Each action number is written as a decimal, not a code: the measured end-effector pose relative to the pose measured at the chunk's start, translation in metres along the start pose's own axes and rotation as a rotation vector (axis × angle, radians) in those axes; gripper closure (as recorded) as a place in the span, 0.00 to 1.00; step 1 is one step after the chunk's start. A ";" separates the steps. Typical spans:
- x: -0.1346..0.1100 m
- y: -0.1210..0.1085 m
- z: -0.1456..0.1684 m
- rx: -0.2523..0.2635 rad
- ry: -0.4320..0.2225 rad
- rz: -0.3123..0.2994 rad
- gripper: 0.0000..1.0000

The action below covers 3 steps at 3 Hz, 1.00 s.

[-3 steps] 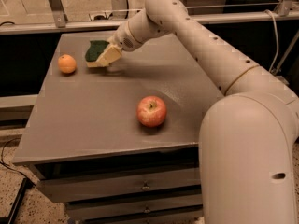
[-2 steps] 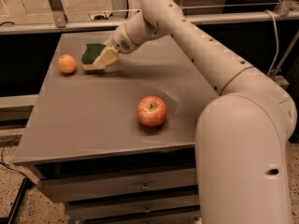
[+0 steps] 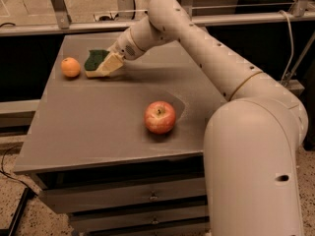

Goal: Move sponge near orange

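**Sponge Released Close to the Orange**

The pincer (image 3: 109, 64) is at the far left part of the grey surface (image 3: 98, 127). It is opening and letting go of the sponge's right end. The sponge shows its green top and is just to the right of the orange (image 3: 70, 67). The two do not touch. A red apple (image 3: 160, 117) sits nearer and more to the right, well apart from them.
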State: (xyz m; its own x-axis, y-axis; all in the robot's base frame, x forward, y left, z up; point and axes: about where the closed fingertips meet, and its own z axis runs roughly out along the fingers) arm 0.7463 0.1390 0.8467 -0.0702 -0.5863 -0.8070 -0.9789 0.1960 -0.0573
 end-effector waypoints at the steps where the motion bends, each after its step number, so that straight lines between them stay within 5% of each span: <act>1: 0.003 0.000 0.002 -0.008 0.000 0.005 0.13; 2: 0.003 0.000 0.002 -0.012 -0.001 0.005 0.00; 3: 0.003 -0.001 0.001 -0.011 -0.002 0.003 0.00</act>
State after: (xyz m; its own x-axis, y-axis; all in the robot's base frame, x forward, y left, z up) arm 0.7470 0.1380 0.8439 -0.0726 -0.5839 -0.8086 -0.9807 0.1894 -0.0487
